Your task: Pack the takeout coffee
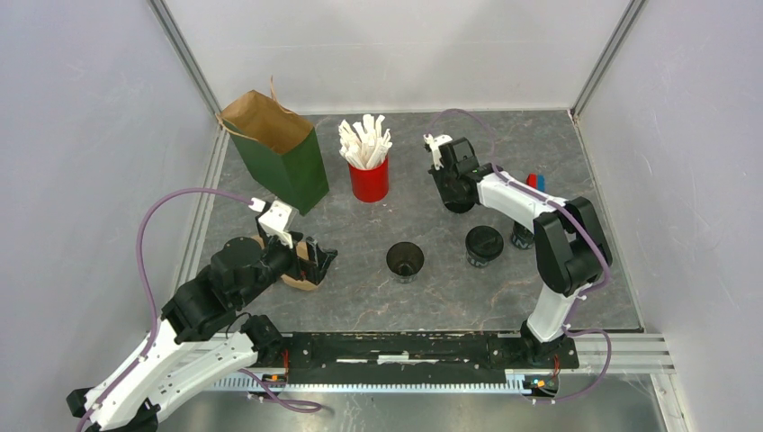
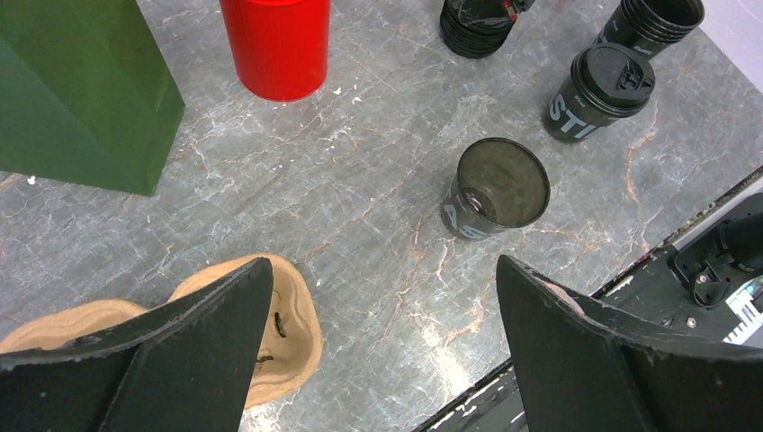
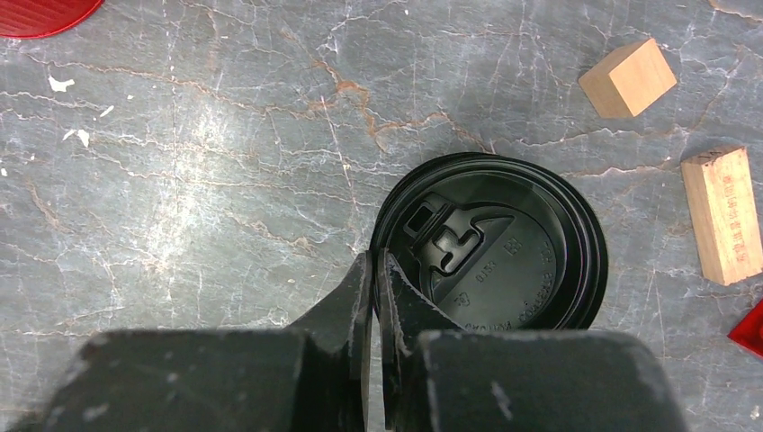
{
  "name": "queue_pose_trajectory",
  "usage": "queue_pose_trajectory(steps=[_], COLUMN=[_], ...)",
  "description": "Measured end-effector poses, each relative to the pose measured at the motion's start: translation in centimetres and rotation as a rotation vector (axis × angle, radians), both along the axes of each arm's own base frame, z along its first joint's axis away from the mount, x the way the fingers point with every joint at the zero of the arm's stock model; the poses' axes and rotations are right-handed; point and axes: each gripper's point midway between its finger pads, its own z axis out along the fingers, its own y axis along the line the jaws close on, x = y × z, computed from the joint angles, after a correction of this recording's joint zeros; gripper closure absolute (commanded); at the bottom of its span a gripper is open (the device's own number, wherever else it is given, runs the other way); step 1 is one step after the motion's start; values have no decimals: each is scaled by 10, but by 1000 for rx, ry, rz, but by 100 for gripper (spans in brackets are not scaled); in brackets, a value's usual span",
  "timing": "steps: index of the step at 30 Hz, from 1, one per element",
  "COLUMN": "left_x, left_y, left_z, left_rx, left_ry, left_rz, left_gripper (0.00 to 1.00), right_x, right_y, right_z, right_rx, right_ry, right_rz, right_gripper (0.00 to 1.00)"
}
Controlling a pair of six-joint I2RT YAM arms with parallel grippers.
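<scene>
An open black paper cup with white lettering (image 1: 405, 261) stands mid-table; it also shows in the left wrist view (image 2: 497, 187). A second black cup with a lid on (image 1: 484, 245) stands to its right (image 2: 601, 90). My right gripper (image 1: 453, 191) is at the back, its fingers closed on the left rim of a flat round black lid (image 3: 490, 243) atop a lid stack (image 1: 461, 205); in the right wrist view the gripper (image 3: 373, 259) pinches that rim. My left gripper (image 1: 324, 259) is open and empty (image 2: 385, 264) over a tan pulp cup carrier (image 2: 279, 324).
A green paper bag (image 1: 279, 157) stands open at back left, with a red cup of white sticks (image 1: 369, 175) beside it. A stack of black cups (image 1: 522, 236) is near the right arm. Wooden blocks (image 3: 627, 78) lie by the lid.
</scene>
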Motion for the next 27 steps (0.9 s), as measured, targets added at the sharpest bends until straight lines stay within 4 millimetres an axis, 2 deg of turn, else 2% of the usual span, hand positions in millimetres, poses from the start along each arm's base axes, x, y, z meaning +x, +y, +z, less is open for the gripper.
queue_pose_trajectory(steps=[11,15,27], left_x=[1,1,2], left_y=[-1,-1,-2], left_z=[-2,-2,-3], left_rx=[8,8,12], left_ry=[8,8,12], left_rz=[0,0,0], left_gripper=[0,0,0], right_x=[7,7,3], right_y=[-2,-3,0], right_z=[6,8,5], right_rx=[94,118,168], right_ry=[5,9,37], right_rz=[-1,0,16], right_gripper=[90,85,96])
